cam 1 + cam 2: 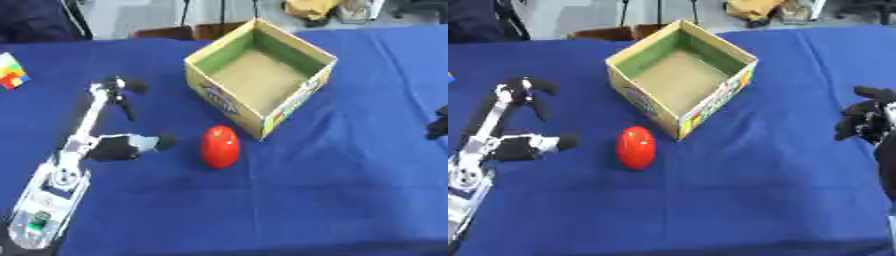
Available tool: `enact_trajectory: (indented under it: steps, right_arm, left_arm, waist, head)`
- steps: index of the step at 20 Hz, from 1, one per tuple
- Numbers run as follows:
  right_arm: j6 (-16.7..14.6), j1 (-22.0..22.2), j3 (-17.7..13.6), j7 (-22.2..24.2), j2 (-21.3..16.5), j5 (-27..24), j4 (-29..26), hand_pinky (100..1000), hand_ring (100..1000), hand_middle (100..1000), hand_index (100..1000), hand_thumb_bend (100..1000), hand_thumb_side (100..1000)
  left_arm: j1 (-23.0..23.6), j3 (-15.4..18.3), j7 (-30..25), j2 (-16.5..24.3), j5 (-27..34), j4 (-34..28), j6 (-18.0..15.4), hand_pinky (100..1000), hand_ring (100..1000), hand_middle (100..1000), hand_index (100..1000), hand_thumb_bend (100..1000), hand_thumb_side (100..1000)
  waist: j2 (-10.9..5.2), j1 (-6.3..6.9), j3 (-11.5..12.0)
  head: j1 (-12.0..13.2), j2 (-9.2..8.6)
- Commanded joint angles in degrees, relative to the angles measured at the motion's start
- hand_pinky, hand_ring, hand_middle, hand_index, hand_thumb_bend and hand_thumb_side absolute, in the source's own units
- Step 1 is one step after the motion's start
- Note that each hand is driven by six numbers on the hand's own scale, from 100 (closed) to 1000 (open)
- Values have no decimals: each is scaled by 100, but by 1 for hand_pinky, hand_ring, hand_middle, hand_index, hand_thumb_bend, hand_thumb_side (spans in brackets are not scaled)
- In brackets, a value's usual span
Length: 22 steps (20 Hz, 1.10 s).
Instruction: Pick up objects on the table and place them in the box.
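Blue tablecloth [350, 200] covers the whole work surface. Open cardboard box [262, 75] stands at 12 o'clock from table centre, turned corner-on to the camera, green inner walls, tan floor, printed outer sides. Nothing visible inside it.

1 red egg-shaped object [220, 146] stands on the cloth at 8 o'clock from the box's near corner, close to it but apart. It stands upright on its end.

Left hand [109, 117] is over the cloth at 9 o'clock from the red object, well apart from it. Fingers are extended toward 12 o'clock, thumb stuck out toward 3 o'clock with its dark tip nearest the object; spread wide, holding nothing.

Right hand [866, 120] shows at the 3 o'clock edge, best in the right eye view. Dark fingers look spread open, nothing in them.

Multicoloured cube [10, 71] sits at the 9 o'clock edge of the left eye view, far from the box.
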Motion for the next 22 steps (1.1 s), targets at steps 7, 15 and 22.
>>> enact_trajectory:
  steps: [7,15,22]
  right_arm:
    - [-21,-1,16,20,-71,-11,-109,441,492,524,795,100,848]
    - [-23,0,23,30,-70,-16,-106,441,492,524,795,100,846]
    - [-17,5,21,30,-67,-18,-107,441,492,524,795,100,846]
  left_arm:
    - [-1004,-652,-885,291,-913,378,608,633,447,653,789,1000,526]
    - [-1347,-776,-1730,61,-1759,500,557,592,457,649,806,1000,514]
    - [-1490,-828,-2371,-158,-2467,577,437,588,456,647,806,1000,512]
  waist:
    - [-116,-28,-44]
    - [-121,-22,-67]
    - [-130,-14,-68]
  head:
    - [34,-75]
    - [87,-57]
    - [97,-38]
